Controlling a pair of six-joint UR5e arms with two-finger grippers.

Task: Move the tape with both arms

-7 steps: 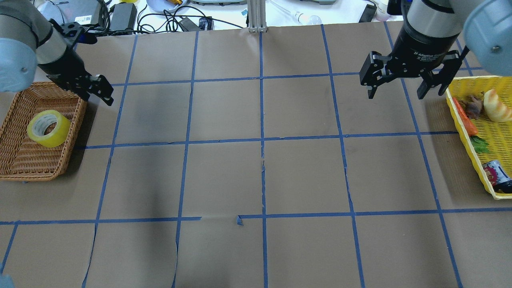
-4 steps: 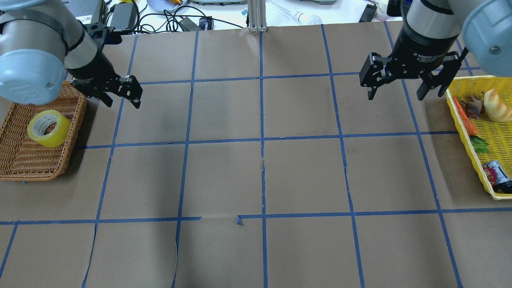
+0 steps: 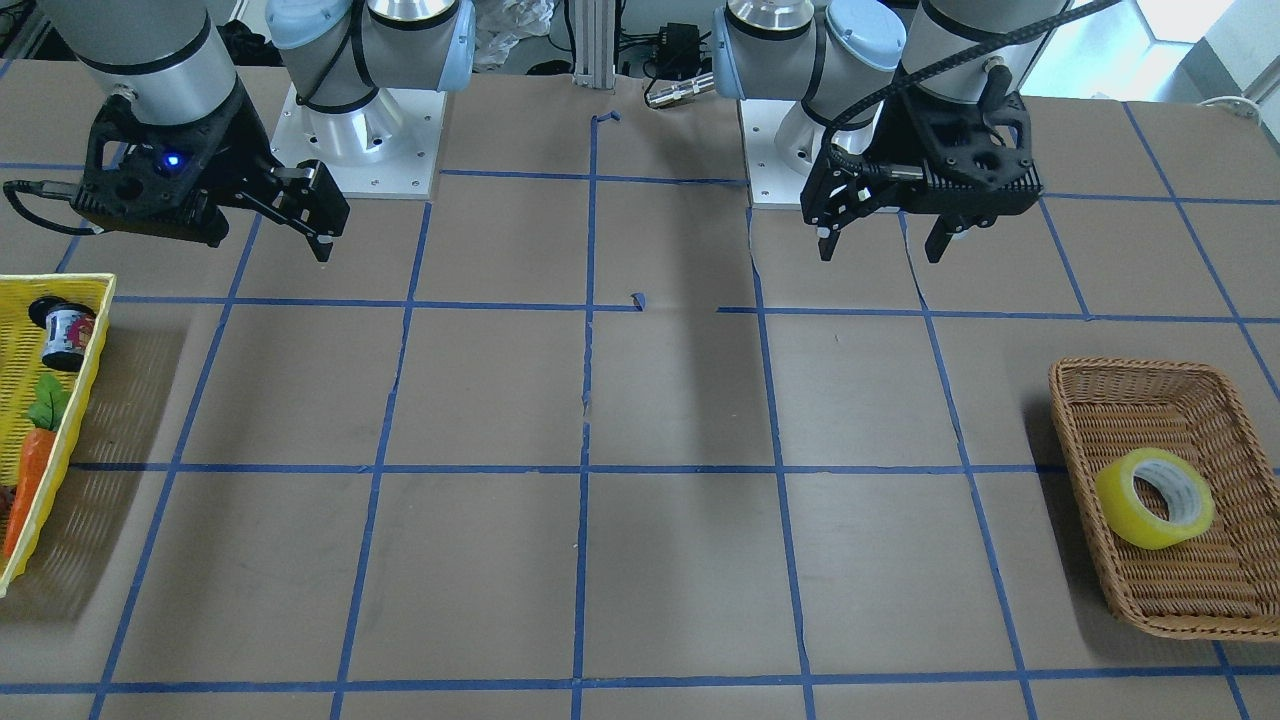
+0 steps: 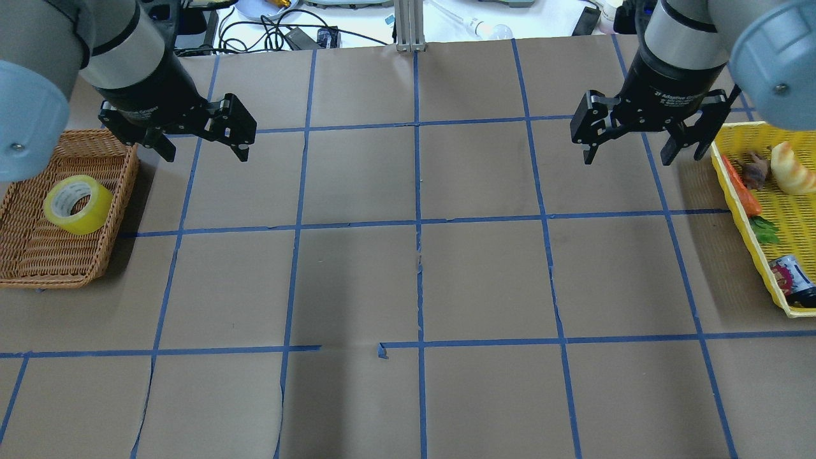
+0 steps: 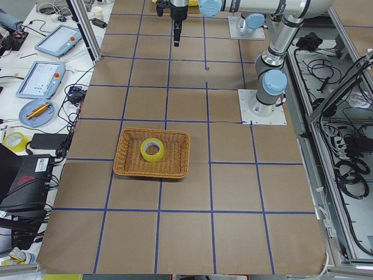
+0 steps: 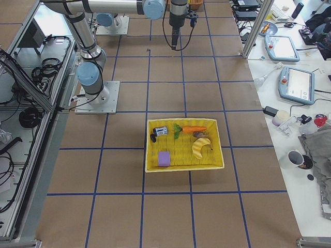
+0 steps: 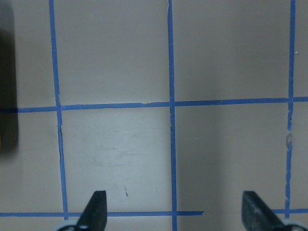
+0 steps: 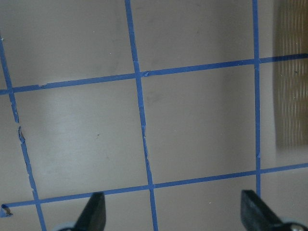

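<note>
While the tape (image 4: 78, 204) is lying in the wicker basket (image 4: 38, 261), the left gripper (image 4: 205, 155) is hovering nearby and the right gripper (image 4: 626, 159) far off, both with jaws spread.

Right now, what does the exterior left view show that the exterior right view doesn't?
Only exterior left shows the wicker basket holding the yellow tape roll. Only exterior right shows the yellow plastic basket with a banana, carrot, small can and purple block. Both show the brown paper-covered table with its blue grid lines.
</note>
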